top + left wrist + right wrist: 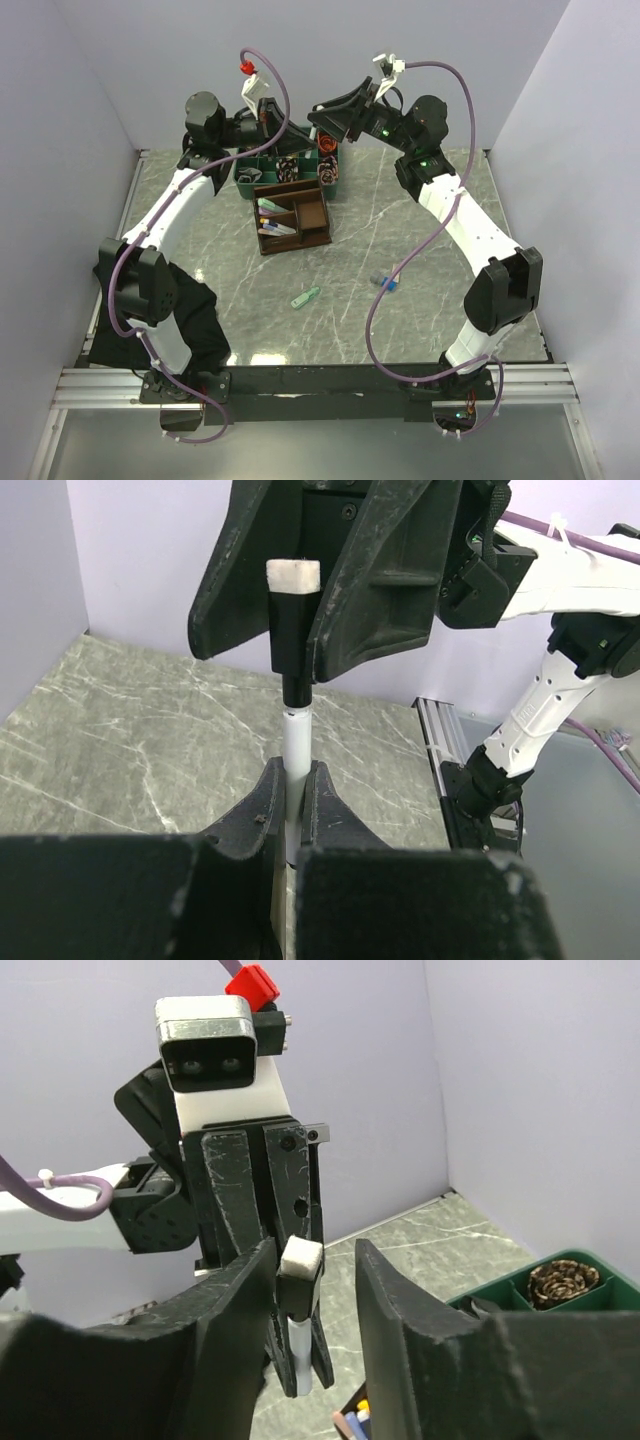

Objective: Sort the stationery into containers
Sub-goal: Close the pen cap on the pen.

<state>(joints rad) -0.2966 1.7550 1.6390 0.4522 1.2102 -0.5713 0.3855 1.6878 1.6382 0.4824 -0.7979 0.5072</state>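
Observation:
My left gripper (293, 775) is shut on the white barrel of a marker (297, 730), which stands upright high above the back of the table. Its black cap carries a white felt block (300, 1258). My right gripper (313, 1255) straddles that cap end. One finger rests against the cap, the other stands a finger's width off, so the jaws are open. Both grippers meet above the green tray (300, 118). The dark brown organiser (292, 222) holds several pens. A mint-green marker (306, 297) and a small blue item (388, 282) lie on the marble.
A green tray (262, 180) with rolled-up patterned cloths stands behind the organiser. Grey walls close in the back and both sides. Purple cables loop over both arms.

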